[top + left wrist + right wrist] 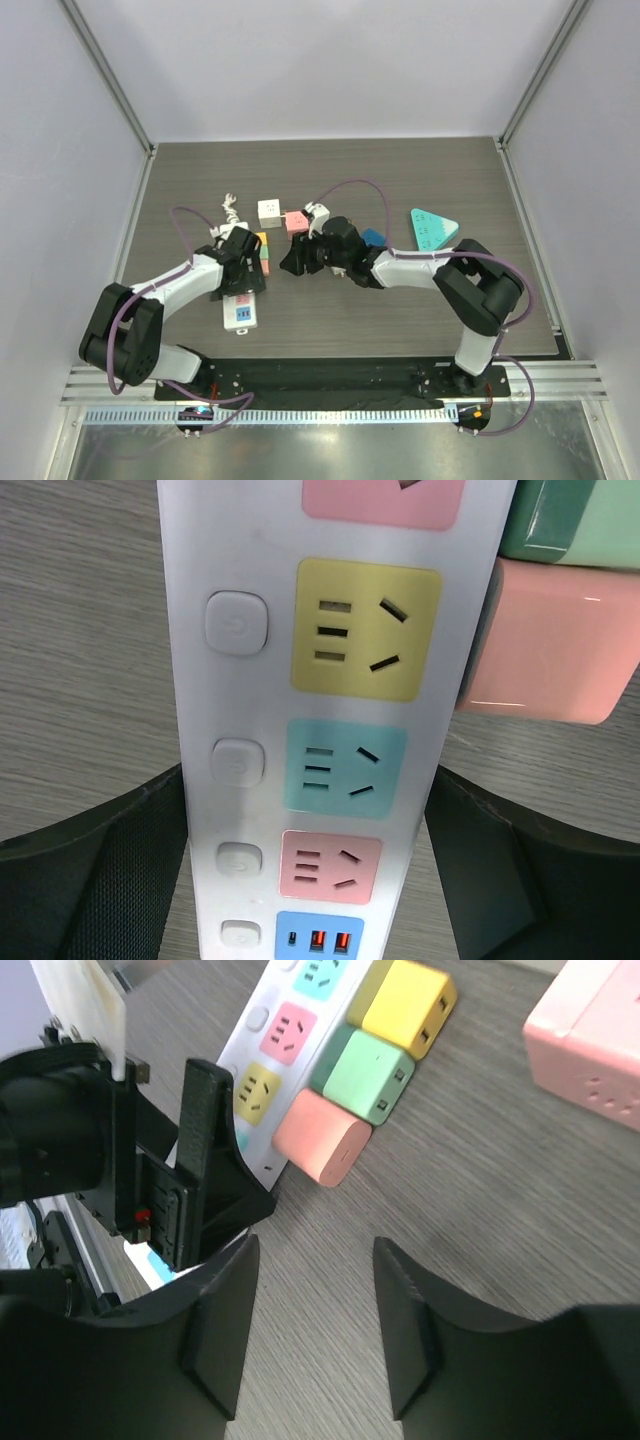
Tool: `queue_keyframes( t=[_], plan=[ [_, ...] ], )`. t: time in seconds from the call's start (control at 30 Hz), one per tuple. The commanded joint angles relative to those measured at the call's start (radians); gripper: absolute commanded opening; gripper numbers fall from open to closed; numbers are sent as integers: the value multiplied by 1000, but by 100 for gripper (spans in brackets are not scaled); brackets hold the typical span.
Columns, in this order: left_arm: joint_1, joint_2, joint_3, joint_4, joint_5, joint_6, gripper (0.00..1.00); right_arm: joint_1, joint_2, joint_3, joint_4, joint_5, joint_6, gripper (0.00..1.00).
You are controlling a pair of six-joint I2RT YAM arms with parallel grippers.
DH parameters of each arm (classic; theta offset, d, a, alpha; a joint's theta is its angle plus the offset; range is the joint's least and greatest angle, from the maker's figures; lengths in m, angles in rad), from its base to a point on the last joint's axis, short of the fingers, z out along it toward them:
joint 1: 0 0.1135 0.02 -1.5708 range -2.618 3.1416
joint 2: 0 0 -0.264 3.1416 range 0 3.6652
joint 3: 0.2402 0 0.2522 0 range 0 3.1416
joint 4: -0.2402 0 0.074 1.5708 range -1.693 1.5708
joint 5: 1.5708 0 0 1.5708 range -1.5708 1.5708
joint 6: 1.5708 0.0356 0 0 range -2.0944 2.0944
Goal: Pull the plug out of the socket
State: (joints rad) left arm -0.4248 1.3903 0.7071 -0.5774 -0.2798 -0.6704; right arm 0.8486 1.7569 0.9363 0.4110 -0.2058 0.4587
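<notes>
- Top view: the power strip point(240, 312) is lying on the table point(430, 310) left of centre, its length running up-frame. Coloured plugs are sitting in a row along its right edge, with the pink plug point(265, 268) lowest. The left tool point(240, 262) is sitting over the strip. The right tool point(293, 260) is hovering just right of the plug row.
- Left wrist view: the left tool's fingers point(90, 880) are standing wide apart, one on each side of the strip's white body. I cannot tell whether they are pressing on it. The pink plug is showing at the right edge of the frame, with the green plug point(570, 520) above it.
- Right wrist view: the right tool's jaws are standing apart over bare table and holding nothing. The pink plug is sitting in the upper centre, clear of the jaws and projecting sideways off the strip. The green plug and the yellow plug point(405, 1005) are lying beyond it. The pins are hidden.
- Judgement: the right tool is lining up for a grasp, and the pink plug is the likely target because it is nearest.
- Judgement: the left tool should be pinning the strip firmly before any pull.
- Judgement: the right tool should be centring on the plug's flanks, seating deep and drawing straight along the plug's axis without twisting, so that the green neighbour is not dragged.
</notes>
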Motion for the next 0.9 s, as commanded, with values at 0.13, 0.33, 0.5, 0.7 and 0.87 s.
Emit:
queue_keyframes(
  t=[0.13,0.33,0.5,0.7,0.87],
  plan=[
    [11,-19,-11,37,50,14,73,-3,73,82,68,-124,101,69],
    [32,-96,-55,70,74,12,41,-11,147,128,57,-178,156,79],
    [41,-135,-90,103,143,9,6,-20,190,137,97,-216,199,81],
    [43,-157,-150,198,232,-23,0,-28,225,136,161,-239,262,83],
    [43,-195,-198,243,254,-35,0,-36,289,148,247,-268,342,79]
  ],
)
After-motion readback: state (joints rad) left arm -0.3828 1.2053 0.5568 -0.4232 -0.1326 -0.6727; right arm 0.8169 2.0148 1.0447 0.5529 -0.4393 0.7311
